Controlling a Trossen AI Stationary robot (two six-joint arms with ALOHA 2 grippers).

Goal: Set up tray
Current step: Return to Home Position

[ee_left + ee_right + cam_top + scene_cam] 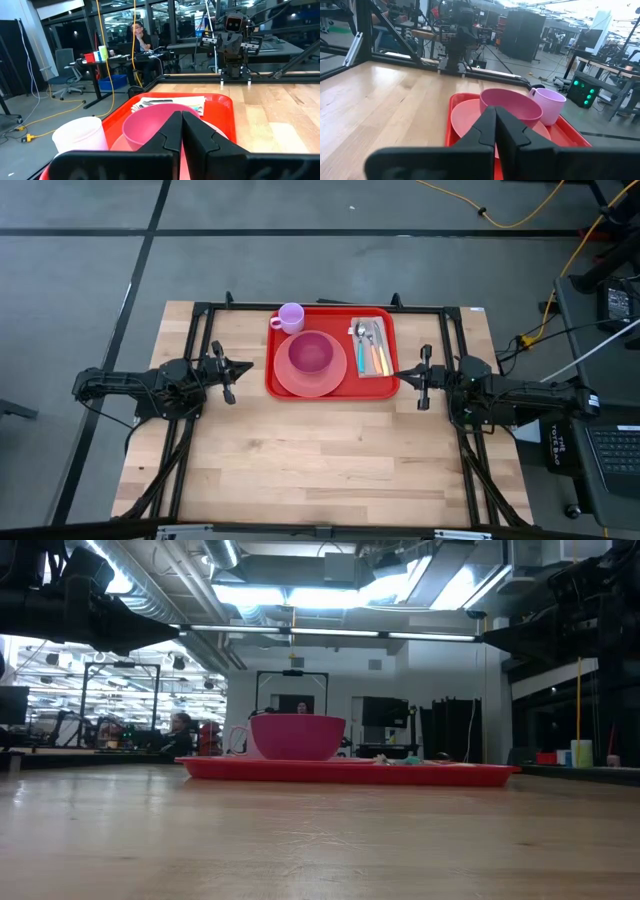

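Lit evenly from overhead across the table, with only soft, faint shadows on the wood. Washed out to white around the ceiling lights in the low view. Backlit, almost black, at the left gripper and right gripper in the wrist views.

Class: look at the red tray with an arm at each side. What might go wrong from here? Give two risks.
1. The right gripper sits shut high beside the tray near the napkin; a stray downward move might nudge the tray and scatter the cutlery.
2. The cup stands at the tray's corner by the rim; a jolt might tip it off.
The left gripper waits at the other side.
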